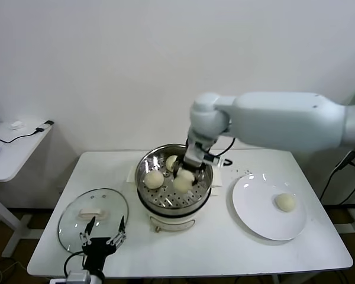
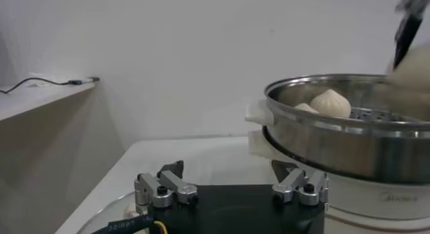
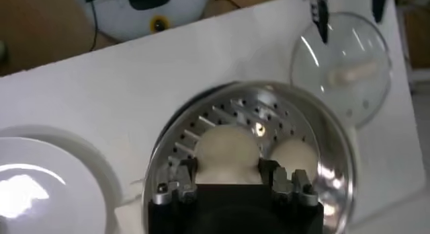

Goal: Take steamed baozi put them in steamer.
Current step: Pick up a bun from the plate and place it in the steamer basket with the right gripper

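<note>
The steamer (image 1: 165,208) stands mid-table, a steel pot on a cream base. Two baozi (image 1: 154,178) (image 1: 172,161) lie on its perforated tray. My right gripper (image 1: 186,171) reaches down into the pot, shut on a third baozi (image 1: 183,183). In the right wrist view that bun (image 3: 227,151) fills the gap between the fingers (image 3: 183,178), with another baozi (image 3: 295,154) beside it. One more baozi (image 1: 285,202) sits on the white plate (image 1: 254,219) at the right. My left gripper (image 1: 103,228) is parked open at the front left, over the glass lid's near edge.
The round glass lid (image 1: 93,207) lies flat left of the steamer. The left wrist view shows the steamer wall (image 2: 349,141) close on one side of the open left gripper (image 2: 232,181). A side table (image 1: 12,148) with cables stands at the far left.
</note>
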Controlling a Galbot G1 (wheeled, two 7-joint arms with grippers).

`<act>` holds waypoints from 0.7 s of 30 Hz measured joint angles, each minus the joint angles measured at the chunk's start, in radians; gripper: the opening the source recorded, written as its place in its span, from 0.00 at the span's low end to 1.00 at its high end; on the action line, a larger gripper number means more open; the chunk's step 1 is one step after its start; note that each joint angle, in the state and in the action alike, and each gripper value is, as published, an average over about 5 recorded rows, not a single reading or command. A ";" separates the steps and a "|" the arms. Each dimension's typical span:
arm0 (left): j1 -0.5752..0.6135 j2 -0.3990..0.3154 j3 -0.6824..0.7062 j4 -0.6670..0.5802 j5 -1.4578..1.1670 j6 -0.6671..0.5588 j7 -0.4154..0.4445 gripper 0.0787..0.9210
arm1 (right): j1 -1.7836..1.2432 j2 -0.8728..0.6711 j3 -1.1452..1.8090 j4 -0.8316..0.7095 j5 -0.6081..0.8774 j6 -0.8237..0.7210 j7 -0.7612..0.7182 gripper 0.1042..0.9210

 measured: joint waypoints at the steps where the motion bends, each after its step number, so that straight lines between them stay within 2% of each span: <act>1: 0.000 0.000 -0.001 0.000 0.000 0.000 0.000 0.88 | -0.011 0.009 -0.001 -0.005 -0.011 0.011 0.005 0.63; 14: 0.000 -0.002 -0.007 0.006 0.000 -0.003 -0.001 0.88 | -0.134 0.107 0.003 -0.112 -0.131 0.116 0.035 0.63; 17: 0.000 -0.003 -0.008 0.007 0.000 -0.004 -0.002 0.88 | -0.151 0.119 0.005 -0.129 -0.144 0.135 0.043 0.68; 21: 0.000 -0.004 -0.009 0.007 0.000 -0.004 -0.002 0.88 | -0.157 0.125 0.015 -0.139 -0.149 0.158 0.043 0.81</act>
